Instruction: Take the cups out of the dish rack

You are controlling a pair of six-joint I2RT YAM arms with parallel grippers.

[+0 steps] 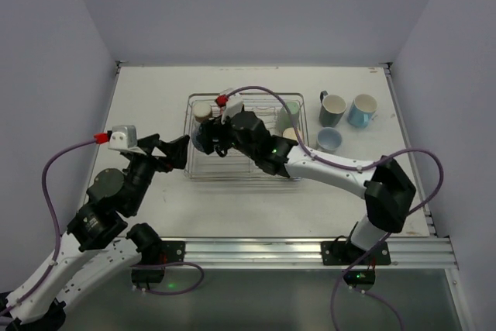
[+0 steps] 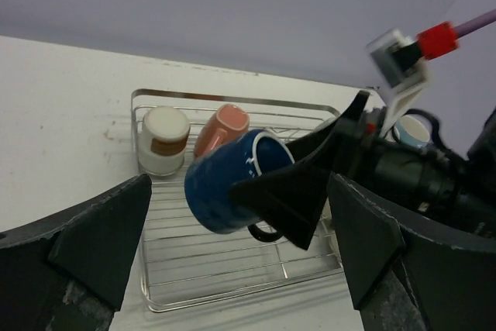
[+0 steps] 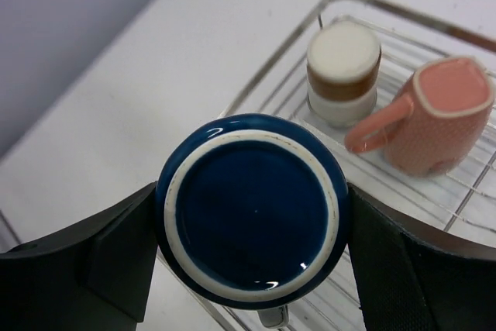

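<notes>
Right gripper [image 3: 254, 257] clamps navy cup [image 3: 252, 207] by its sides, base toward the wrist, axis tilted, held above the dish rack [image 1: 240, 178] near its left edge. Left gripper [image 2: 236, 257] wide, empty, just beside that edge.

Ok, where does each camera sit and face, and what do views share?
Top external: above, behind the bases, looking down on table and dish rack; left arm and right arm show.
Left wrist: on the left arm, facing across the rack; own open fingers at bottom corners.
Right wrist: on the right arm, facing the base of the navy mug between its own fingers.
Shared: both wrist views show navy mug, salmon mug, brown-and-cream cup.
</notes>
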